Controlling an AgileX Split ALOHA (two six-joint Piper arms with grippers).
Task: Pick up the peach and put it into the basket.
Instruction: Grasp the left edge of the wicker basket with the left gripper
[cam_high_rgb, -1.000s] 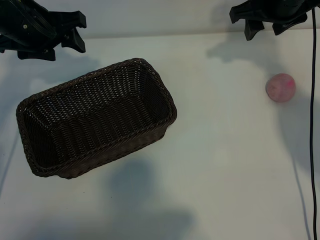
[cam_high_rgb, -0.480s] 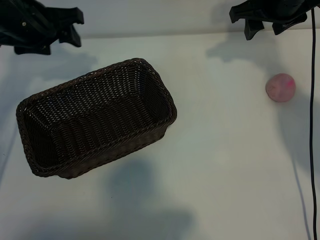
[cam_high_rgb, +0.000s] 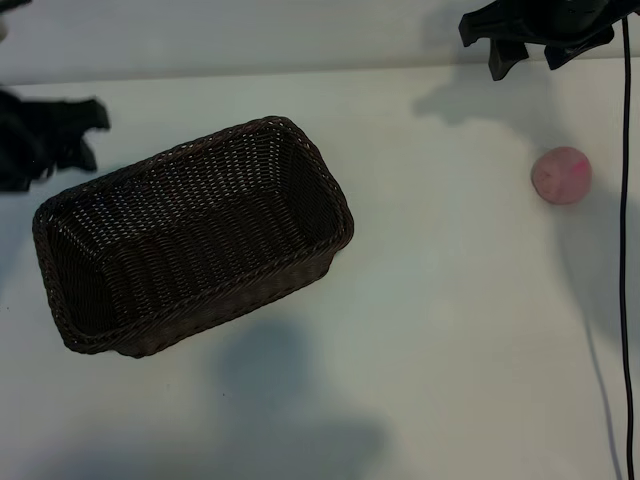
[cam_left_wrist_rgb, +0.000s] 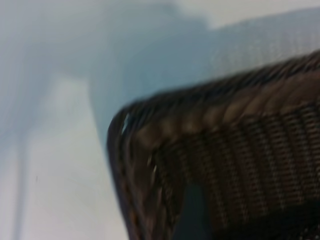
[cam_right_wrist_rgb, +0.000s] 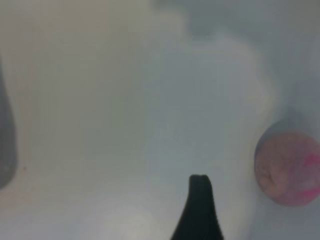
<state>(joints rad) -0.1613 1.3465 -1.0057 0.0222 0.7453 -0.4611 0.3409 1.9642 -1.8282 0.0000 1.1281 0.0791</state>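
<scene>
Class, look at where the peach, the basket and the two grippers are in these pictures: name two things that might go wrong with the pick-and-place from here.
1. The peach is round and lies loose on the bare table; the open right gripper, above it at the far edge, might nudge it and set it rolling.
2. The basket sits far across the table, so a weak grip could drop the peach during the long carry. The left gripper near the basket's rim could get in the way.

The peach (cam_high_rgb: 561, 175), a small pale-pink ball with magenta blotches, is lying alone on the tabletop, well apart from the basket (cam_high_rgb: 190, 235), which is sitting upright, empty, angled diagonally.
</scene>
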